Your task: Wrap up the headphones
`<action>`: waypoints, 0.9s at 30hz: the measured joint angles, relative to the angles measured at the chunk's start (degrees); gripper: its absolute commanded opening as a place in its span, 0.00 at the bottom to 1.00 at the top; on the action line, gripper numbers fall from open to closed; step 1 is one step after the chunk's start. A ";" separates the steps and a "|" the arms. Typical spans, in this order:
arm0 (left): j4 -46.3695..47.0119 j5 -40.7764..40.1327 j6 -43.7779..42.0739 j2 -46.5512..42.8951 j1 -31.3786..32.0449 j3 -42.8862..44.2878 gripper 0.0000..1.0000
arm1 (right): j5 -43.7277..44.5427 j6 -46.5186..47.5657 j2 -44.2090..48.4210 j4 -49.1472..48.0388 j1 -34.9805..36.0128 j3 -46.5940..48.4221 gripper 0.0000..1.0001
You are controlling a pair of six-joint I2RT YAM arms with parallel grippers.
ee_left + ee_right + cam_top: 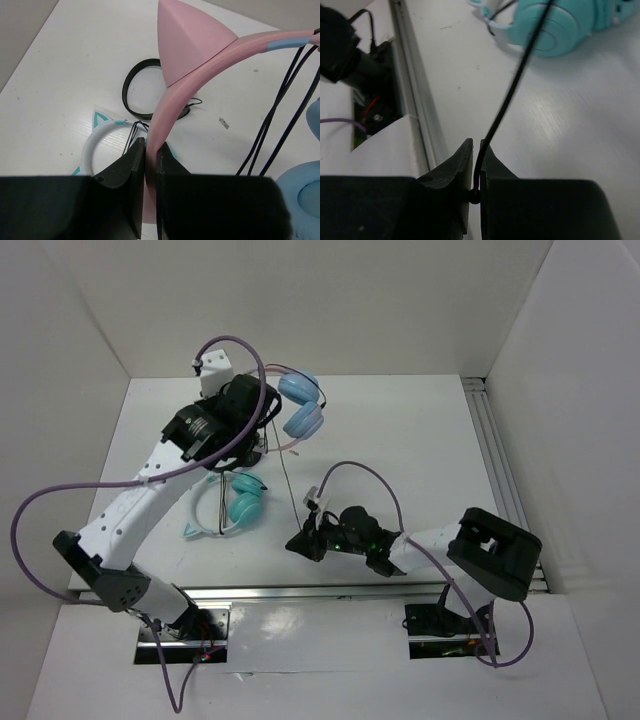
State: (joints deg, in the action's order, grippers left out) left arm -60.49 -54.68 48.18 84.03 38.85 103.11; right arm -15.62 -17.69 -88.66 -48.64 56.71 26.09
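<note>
Your left gripper (151, 150) pinches the headphones (200, 65) by the pink headband, beyond the teal pair (243, 506); your right gripper (476, 150) clamps their black cable (512, 90) beside that pair.

The headphones (186, 95) have a smooth, matt pink plastic headband, light blue ear cups with soft, finely grained padding, and a thin black cable (512, 90) whose rubbery skin has a faint sheen. The teal pair (560, 30) is smooth satin plastic with a whitish band, and the black pair (126, 92) looks dull and matt. The table (55, 75) is matt white with a faint streaky grain, the rail (416, 100) along its edge is brushed metal, and the left gripper (151, 150) and right gripper (476, 149) are matt black plastic.
</note>
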 measured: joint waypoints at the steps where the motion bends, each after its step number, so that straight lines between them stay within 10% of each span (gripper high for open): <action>1: 0.39 0.57 -0.35 1.22 -1.27 0.00 0.00 | 0.22 0.28 1.51 0.57 1.55 -0.07 0.00; 17: 6.19 6.78 -7.82 11.02 -4.02 -7.54 0.00 | 3.58 12.85 13.62 26.73 10.71 13.35 0.00; 27: 11.47 15.69 -19.61 11.78 6.49 -24.13 0.00 | 16.17 26.05 28.46 45.44 5.18 18.10 0.00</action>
State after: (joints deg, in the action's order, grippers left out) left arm -49.01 -38.98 28.58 95.81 45.34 78.98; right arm 0.56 8.36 -60.20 -3.20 61.89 44.18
